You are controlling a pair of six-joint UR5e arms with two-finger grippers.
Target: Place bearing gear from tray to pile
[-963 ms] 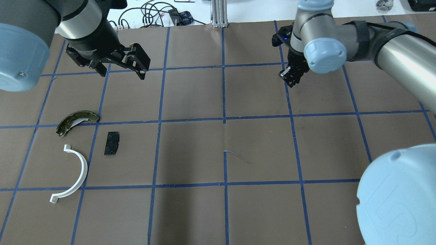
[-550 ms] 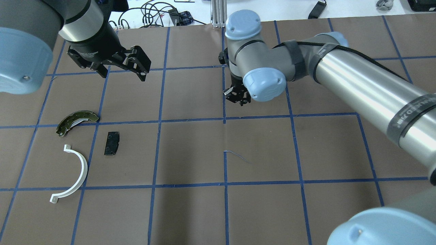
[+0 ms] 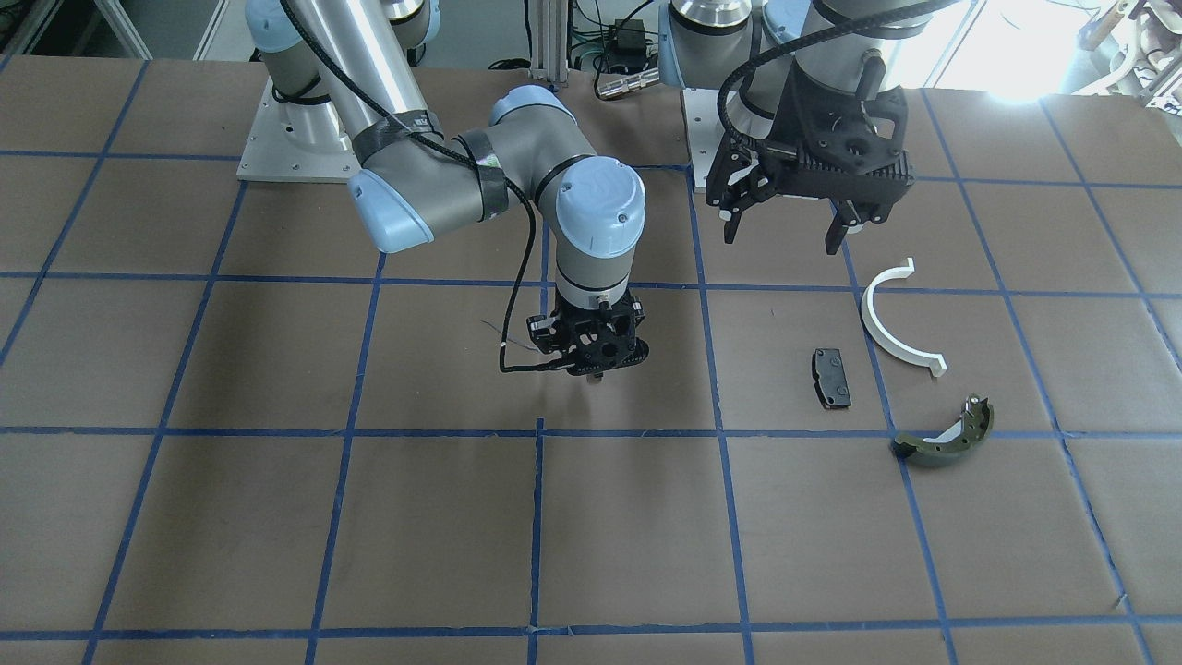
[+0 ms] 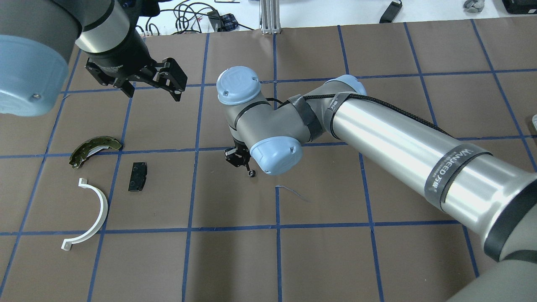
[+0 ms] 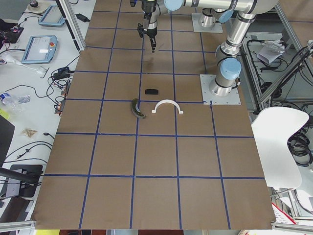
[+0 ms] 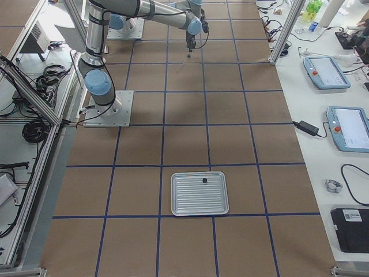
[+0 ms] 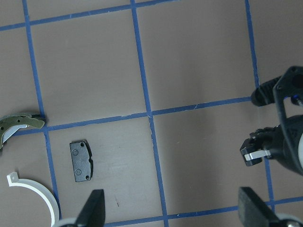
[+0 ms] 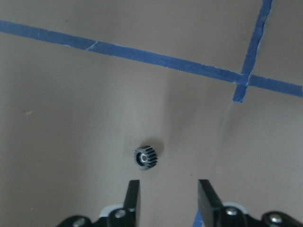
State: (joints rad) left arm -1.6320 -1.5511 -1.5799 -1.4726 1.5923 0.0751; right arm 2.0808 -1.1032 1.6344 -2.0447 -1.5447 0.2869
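Note:
The small black toothed bearing gear [image 8: 145, 157] shows just beyond my right gripper's [image 8: 168, 189] fingertips, apart from them; it rests on the paper. Overhead, the gear [image 4: 251, 173] sits under the right gripper [image 4: 237, 159], whose jaws stand open. The pile lies to the left: an olive brake shoe [image 4: 94, 149], a black pad [image 4: 137, 176] and a white half-ring [image 4: 94, 214]. My left gripper [image 4: 151, 82] hangs open and empty beyond the pile. The metal tray [image 6: 176, 196] shows only in the exterior right view.
Brown paper with a blue tape grid covers the table [image 4: 319, 260]. A small dark part [image 6: 204, 181] lies in the tray. A loose thread [image 4: 293, 192] lies near the table's middle. Cables and devices [image 4: 197, 16] sit past the far edge.
My right arm has swept from the table's right side to left of the centre line, toward the pile. The left gripper has hardly moved.

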